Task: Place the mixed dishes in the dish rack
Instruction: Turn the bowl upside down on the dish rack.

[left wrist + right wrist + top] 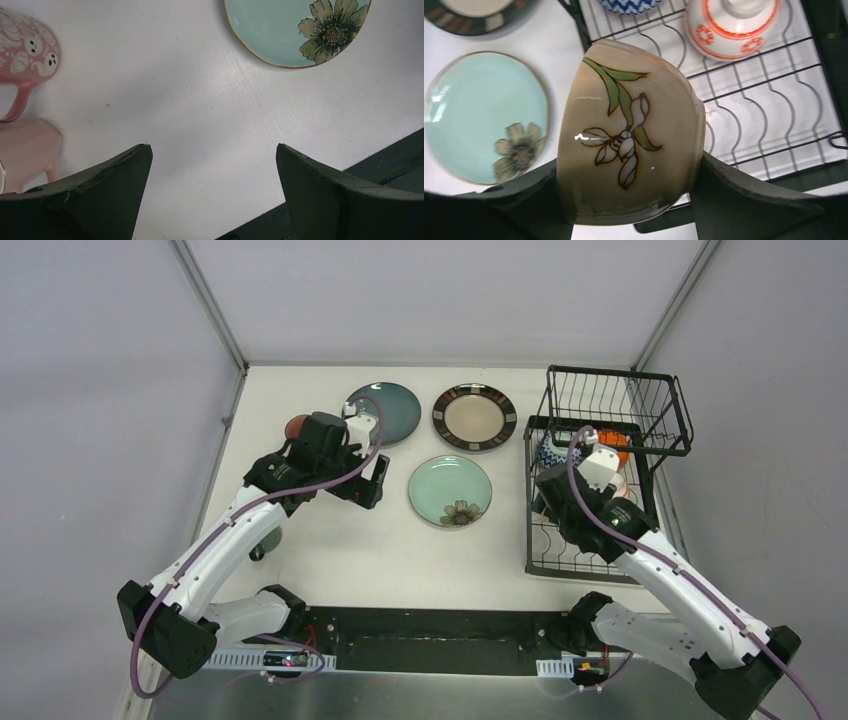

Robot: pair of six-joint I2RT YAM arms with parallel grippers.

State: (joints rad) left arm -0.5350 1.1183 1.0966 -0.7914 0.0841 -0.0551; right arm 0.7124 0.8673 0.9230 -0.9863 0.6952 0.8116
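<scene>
No legible text, labels, brands or nos. on any dish, rack or arm.

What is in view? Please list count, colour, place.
teal plate: 1, dark teal, table
beige plate: 1, dark-rimmed beige, table
mint plate: 1, green, flower, table
pink cups: 2, pink, table left
dish rack: 1, black, table right
blue bowl: 1, blue-white, in rack
orange bowl: 1, orange, in rack
white bowl: 1, white-orange, in rack
tan bowl: 1, tan, flower, held over rack
left end effector: 1, black, open, over table
right end effector: 1, black, grips tan bowl
</scene>
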